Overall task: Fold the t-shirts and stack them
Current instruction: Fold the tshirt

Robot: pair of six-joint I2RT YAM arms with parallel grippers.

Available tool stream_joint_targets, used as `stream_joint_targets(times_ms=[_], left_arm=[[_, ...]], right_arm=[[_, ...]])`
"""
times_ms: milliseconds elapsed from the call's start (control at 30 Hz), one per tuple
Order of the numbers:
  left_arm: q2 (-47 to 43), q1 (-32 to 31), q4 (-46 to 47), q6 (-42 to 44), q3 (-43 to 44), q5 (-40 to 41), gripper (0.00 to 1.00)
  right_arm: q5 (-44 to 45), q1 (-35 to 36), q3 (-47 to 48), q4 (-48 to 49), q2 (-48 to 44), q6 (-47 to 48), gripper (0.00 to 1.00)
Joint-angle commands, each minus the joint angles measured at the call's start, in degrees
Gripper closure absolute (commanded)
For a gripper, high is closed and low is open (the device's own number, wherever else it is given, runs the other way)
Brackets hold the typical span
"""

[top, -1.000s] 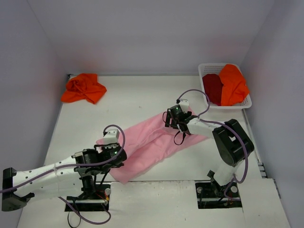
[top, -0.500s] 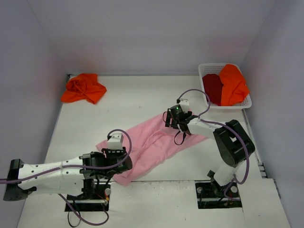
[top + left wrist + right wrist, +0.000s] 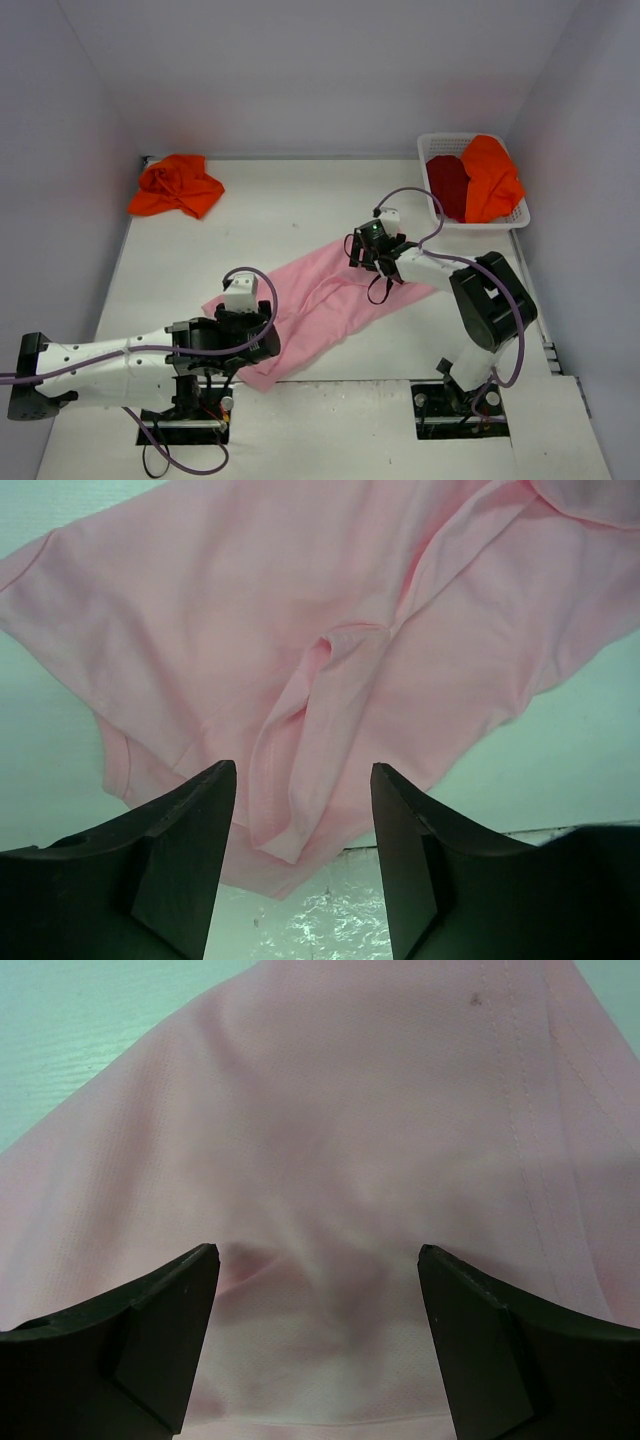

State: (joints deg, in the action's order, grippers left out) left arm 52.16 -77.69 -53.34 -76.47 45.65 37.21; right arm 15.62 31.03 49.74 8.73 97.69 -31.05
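A light pink t-shirt (image 3: pixel 320 300) lies spread diagonally across the middle of the table, creased along its length. My left gripper (image 3: pixel 262 342) hovers over its near corner with the jaws open; a raised fold of pink cloth (image 3: pixel 310 730) lies below, between the fingers (image 3: pixel 190 840) and free of them. My right gripper (image 3: pixel 372 256) sits low over the shirt's far end, open, with the pink cloth (image 3: pixel 330 1160) flat beneath it. A crumpled orange t-shirt (image 3: pixel 177 186) lies at the back left. A dark red t-shirt (image 3: pixel 448 185) and an orange one (image 3: pixel 492 178) sit in the basket.
The white latticed basket (image 3: pixel 440 138) stands at the back right corner against the wall. Grey walls close in the table on three sides. The table's near edge (image 3: pixel 330 910) shows just below the pink shirt's corner.
My left gripper has gone from shut to open and let go of the pink shirt's near corner, after shifting slightly toward the near edge. The right arm has not moved.
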Motion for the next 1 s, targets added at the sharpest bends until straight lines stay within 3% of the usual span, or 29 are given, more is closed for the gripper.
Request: stream_joint_targets(times_ms=[0,200,333,500,633,967], left_arm=[[1.1,-0.27,0.95,0.71,1.73,4.36,0.49],[3.73,2.88,10.76,2.28,-1.6,3.32,0.46],[4.18,11.83,23.26,6.41,-6.7,-3.63,0.46],[6.28,17.91,28.46,9.4,-8.99,-6.87,0.46],[9.0,24.24,37.94,13.0,-11.02,-10.57,0.46],[20.43,30.32,43.5,12.31,-11.54,-15.85,0.46]], right_arm=[[1.87,-0.7,2.73,0.41,-2.5,1.08,0.22],[2.22,-0.97,3.0,-0.03,-3.2,1.52,0.22],[2.31,-1.75,3.52,-0.82,-4.52,1.95,0.22],[2.14,-3.34,3.88,-1.26,-6.11,3.01,0.22],[1.87,-3.6,5.02,-1.26,-5.23,3.27,0.22],[1.78,-4.04,7.48,-1.17,-2.07,4.59,0.22]])
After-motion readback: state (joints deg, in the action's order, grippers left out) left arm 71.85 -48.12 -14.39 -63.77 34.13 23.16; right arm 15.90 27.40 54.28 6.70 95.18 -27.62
